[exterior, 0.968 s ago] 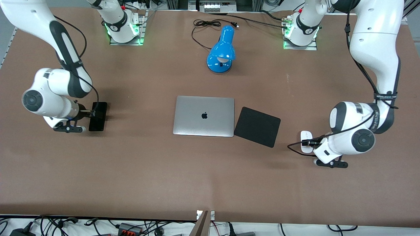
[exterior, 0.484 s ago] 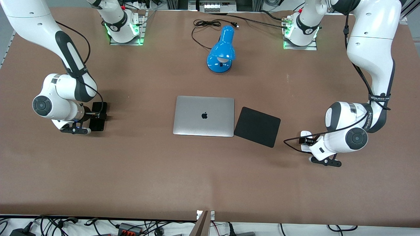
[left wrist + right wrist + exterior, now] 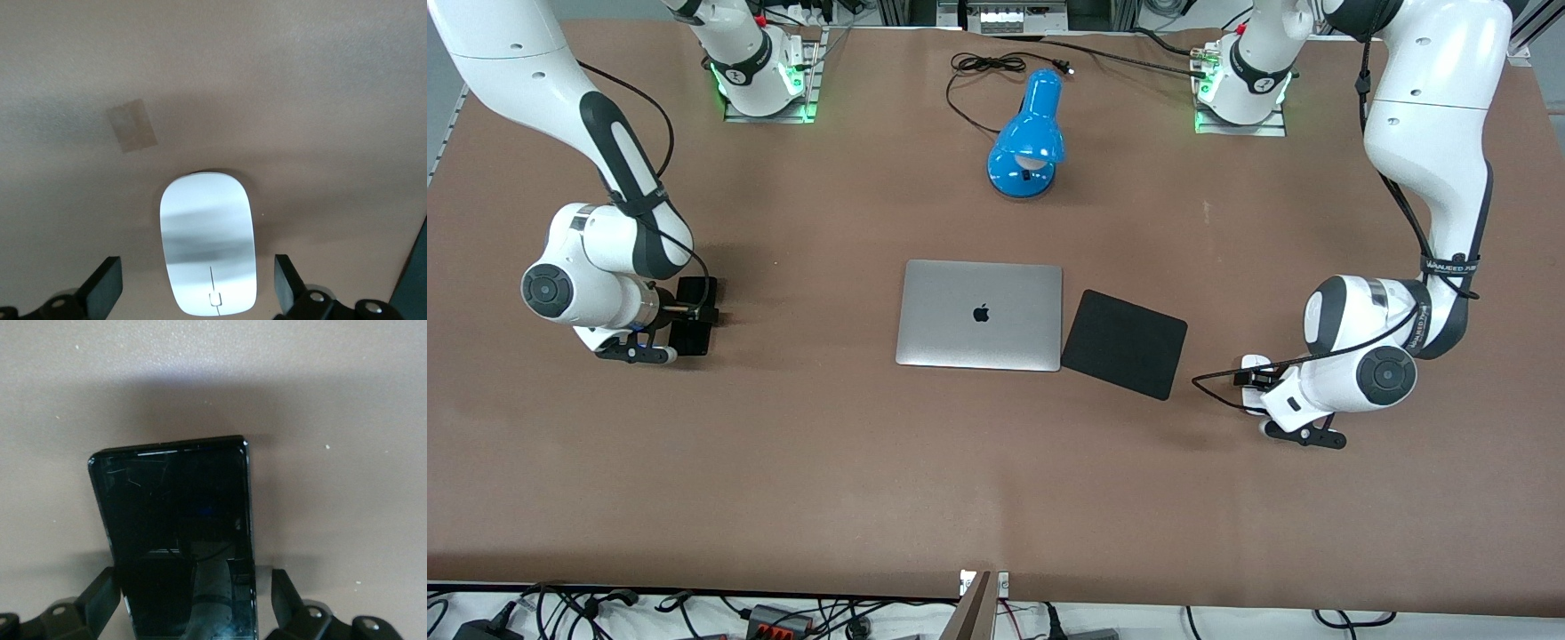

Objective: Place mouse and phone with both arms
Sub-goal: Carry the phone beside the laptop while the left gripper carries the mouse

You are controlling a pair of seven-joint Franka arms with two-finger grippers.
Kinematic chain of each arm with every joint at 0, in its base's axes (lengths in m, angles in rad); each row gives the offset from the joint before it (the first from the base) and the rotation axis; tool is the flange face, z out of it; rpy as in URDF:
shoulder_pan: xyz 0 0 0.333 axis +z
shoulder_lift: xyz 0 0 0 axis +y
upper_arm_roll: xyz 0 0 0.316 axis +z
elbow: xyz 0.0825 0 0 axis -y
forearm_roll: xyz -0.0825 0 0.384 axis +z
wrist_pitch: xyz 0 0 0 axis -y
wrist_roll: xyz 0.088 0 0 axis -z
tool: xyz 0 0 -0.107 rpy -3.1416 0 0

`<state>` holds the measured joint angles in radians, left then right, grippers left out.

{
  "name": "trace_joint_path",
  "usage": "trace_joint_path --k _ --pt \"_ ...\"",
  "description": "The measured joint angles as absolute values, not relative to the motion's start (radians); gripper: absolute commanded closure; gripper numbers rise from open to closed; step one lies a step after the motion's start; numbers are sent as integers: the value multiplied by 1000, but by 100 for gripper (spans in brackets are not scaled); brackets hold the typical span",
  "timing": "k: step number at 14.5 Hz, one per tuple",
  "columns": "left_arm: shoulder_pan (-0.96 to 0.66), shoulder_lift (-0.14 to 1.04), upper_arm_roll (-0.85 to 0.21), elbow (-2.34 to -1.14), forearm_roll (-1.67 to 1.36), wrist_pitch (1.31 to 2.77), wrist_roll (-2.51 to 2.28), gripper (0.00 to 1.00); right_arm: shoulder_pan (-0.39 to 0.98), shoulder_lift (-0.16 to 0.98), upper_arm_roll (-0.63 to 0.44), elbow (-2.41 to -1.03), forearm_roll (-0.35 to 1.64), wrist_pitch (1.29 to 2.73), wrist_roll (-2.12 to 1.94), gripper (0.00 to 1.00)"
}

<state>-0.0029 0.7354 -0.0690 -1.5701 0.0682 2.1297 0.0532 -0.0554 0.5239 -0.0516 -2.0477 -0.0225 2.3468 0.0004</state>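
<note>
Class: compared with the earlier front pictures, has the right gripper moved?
Yes. The right gripper has moved down over the phone.

Even overhead light, soft shadows, glare on phone (image 3: 180,540) face

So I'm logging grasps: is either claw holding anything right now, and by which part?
Nothing is held. The left claw is open astride the mouse, the right claw open astride the phone, fingers clear of both.
</note>
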Motion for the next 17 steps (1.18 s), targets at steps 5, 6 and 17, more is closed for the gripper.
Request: trace_joint_path --k 5,6,17 --pt "-3 750 -69 -1589 68 2166 53 0 -55 528 -52 -2047 -22 2347 0 0" --pt "-3 752 -69 -1596 68 2179 53 0 -55 528 -52 -2047 -22 2347 0 0" --pt "-3 753 -69 -1600 68 2193 53 42 -55 521 -49 -2039 -22 2331 1 73"
